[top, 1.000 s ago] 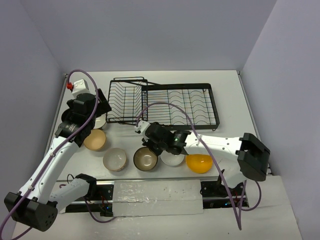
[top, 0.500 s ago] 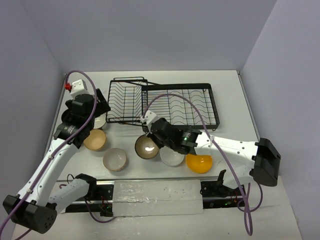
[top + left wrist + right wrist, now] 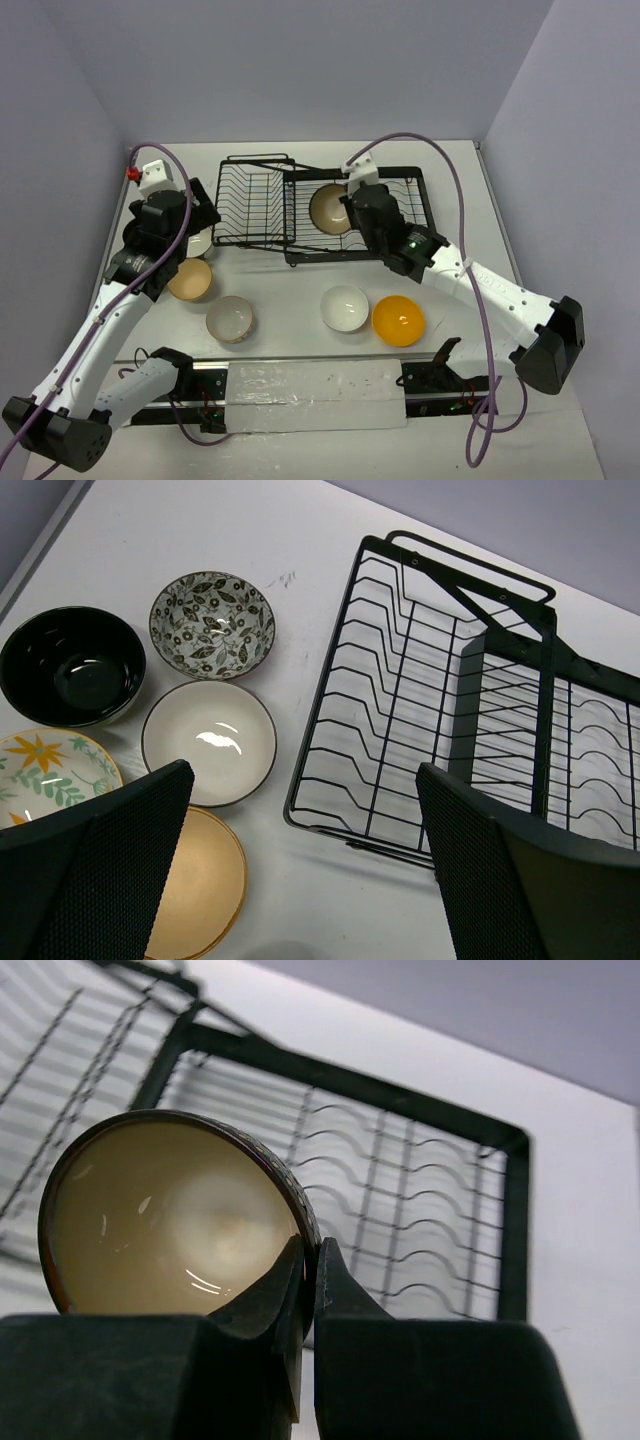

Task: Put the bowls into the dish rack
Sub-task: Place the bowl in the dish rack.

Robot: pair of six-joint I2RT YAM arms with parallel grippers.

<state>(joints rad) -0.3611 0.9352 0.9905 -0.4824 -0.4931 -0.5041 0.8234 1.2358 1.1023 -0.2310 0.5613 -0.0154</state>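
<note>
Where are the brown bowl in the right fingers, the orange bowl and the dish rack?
brown bowl (image 3: pixel 330 208): top view, its inside.
orange bowl (image 3: pixel 399 320): top view, its middle.
dish rack (image 3: pixel 410 195): top view, bare slotted tray section.

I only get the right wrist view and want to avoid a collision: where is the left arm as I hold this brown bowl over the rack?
Observer: The left arm sits beside the dish rack's left end, over the bowls clustered there, apart from your brown bowl.
Operator: Are its jaws holding anything?
Observer: No, they stand wide open with nothing between them.
Operator: What lies nearest me?
Observer: A white bowl and an orange bowl on the table, in front of the rack.
</note>
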